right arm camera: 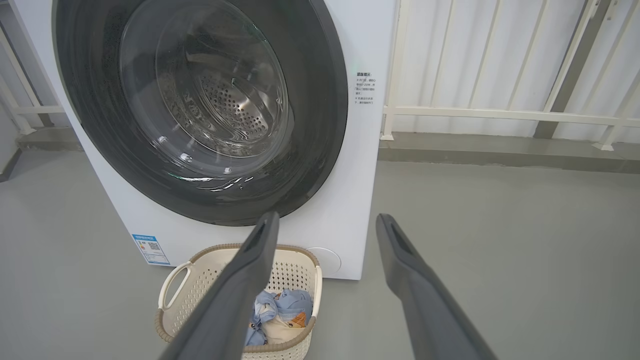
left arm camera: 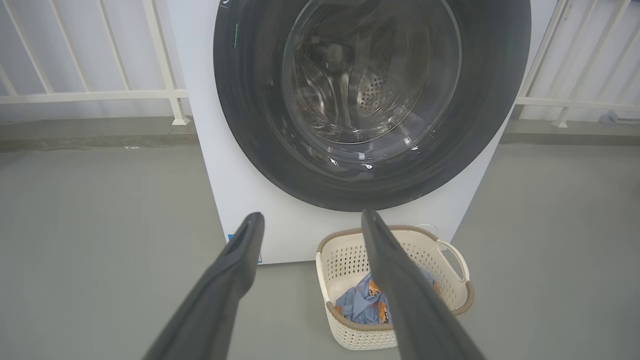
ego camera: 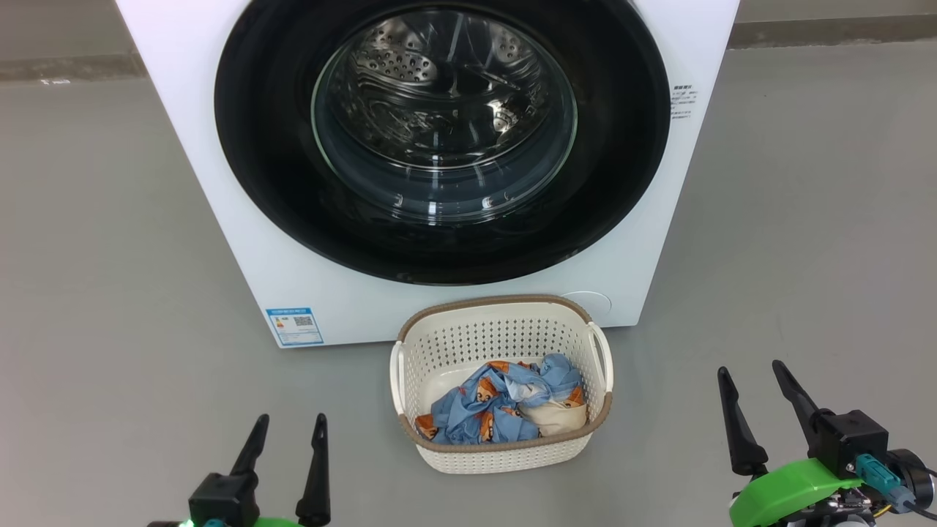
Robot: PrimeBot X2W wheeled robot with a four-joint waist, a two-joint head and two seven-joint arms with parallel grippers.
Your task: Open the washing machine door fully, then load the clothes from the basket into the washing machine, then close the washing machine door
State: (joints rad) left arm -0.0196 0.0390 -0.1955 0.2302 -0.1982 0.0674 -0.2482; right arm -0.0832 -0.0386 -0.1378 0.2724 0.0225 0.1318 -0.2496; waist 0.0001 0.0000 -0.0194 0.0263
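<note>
left end effector [ego camera: 291, 419]: spread, empty | right end effector [ego camera: 750, 367]: spread, empty

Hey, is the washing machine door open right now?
No, the washing machine door sits shut, flush against the white front of the washing machine.

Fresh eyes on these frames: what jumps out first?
The washing machine door, a glossy black ring around clear glass, dominates the top centre of the head view, shut on the white washing machine. Just below, on the floor, sits the basket with the clothes, blue with orange prints, heaped inside. The left gripper and right gripper flank it at the bottom corners, both open and empty.
</note>
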